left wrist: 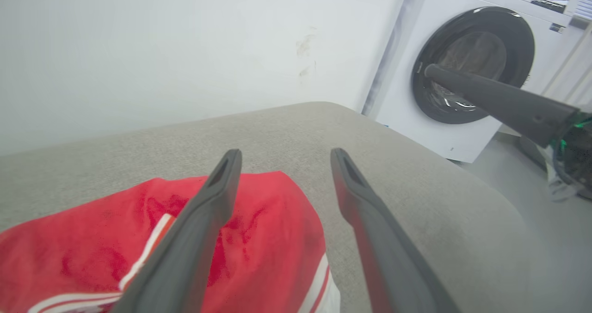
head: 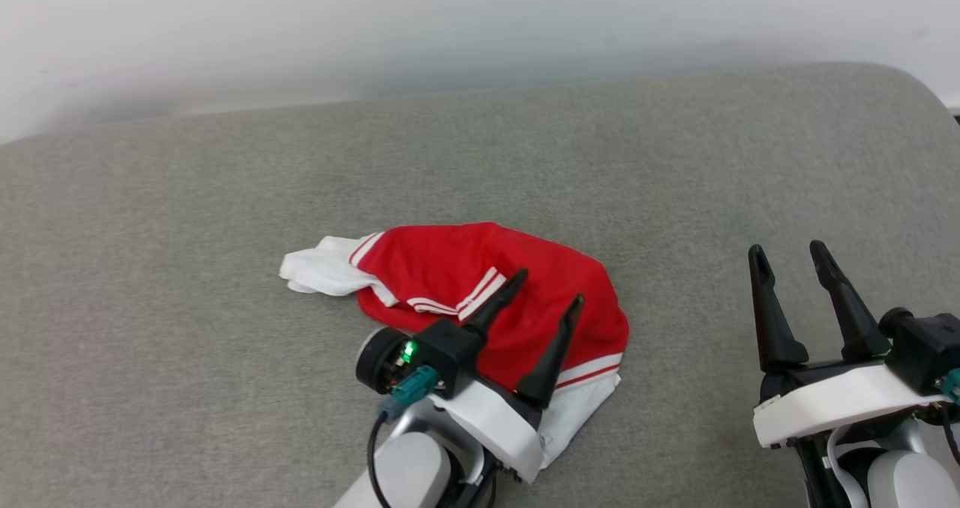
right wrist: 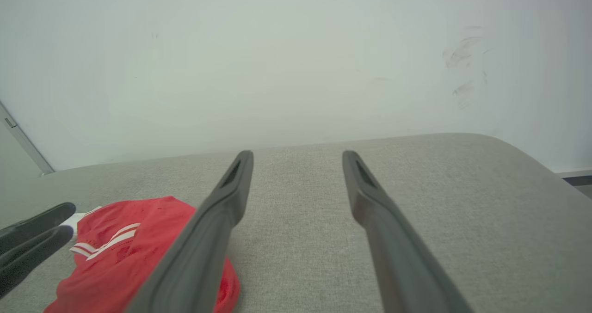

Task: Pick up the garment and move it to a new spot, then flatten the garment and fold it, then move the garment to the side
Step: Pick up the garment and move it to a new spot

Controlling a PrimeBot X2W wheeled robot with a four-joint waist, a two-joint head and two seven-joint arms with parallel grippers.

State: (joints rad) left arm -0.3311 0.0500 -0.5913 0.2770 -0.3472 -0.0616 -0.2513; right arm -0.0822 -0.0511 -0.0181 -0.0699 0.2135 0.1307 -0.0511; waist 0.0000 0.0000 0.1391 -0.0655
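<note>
Hovering spread & empty, L tool (head: 549, 286) is over the near-right end of the garment (head: 442, 264). Garment lies bunched on the grey worktop (head: 225, 230), long axis left-right, white sleeve at far left. R tool (head: 787, 248), also spread & empty, is well apart to the right, so L arm's nearer. Washer (left wrist: 393, 114) beyond: door shut, contents unclear.

Grey fabric-covered counter (head: 675, 155), rounded far right corner, close against plain white wall (head: 450, 20). Faint dark scuff marks (right wrist: 462, 63) on wall near that corner. White front-loading washing machine (left wrist: 416, 119) beyond counter's right end, round dark-rimmed door (left wrist: 471, 45), on pale grey floor (left wrist: 532, 183). Soft, even light.
</note>
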